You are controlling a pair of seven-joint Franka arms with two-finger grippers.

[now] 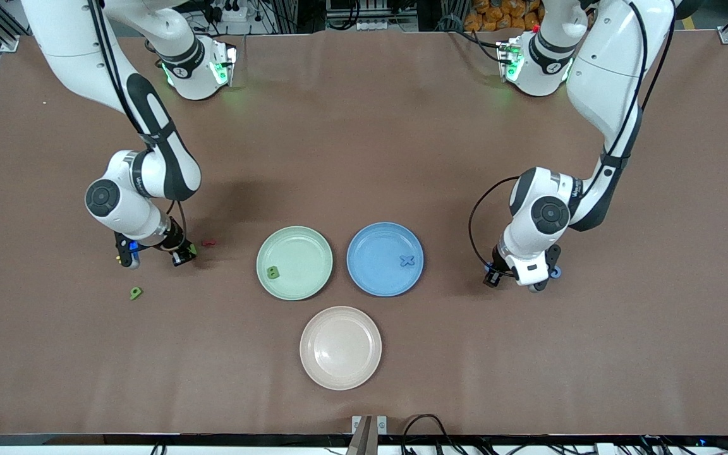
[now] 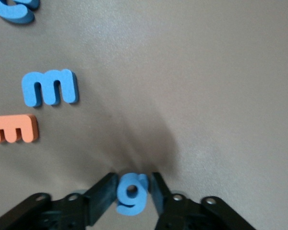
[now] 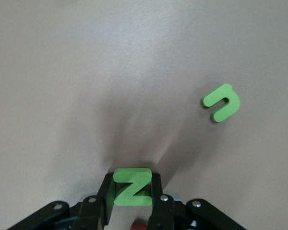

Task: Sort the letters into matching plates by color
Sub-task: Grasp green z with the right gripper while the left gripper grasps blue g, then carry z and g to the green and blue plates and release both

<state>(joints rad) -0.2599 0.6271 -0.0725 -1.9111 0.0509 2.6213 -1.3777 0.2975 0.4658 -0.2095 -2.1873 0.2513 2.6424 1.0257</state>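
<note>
The left gripper [image 2: 133, 191] is down at the table toward the left arm's end, its jaws closing on a blue g [image 2: 131, 192] from its two sides, the letter's long axis running along the fingers. The right gripper [image 3: 133, 191], low at the right arm's end, pinches a green z [image 3: 132, 187] lying flat between its fingers, with a green n [image 3: 222, 102] lying apart on the brown table [image 3: 134, 72].

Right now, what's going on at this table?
Both arms are picking up letters. The left claw is closing on a blue g; the right claw is shut on a green z, both at the tabletop. The green plate holds one green piece, the blue plate a blue x.
</note>
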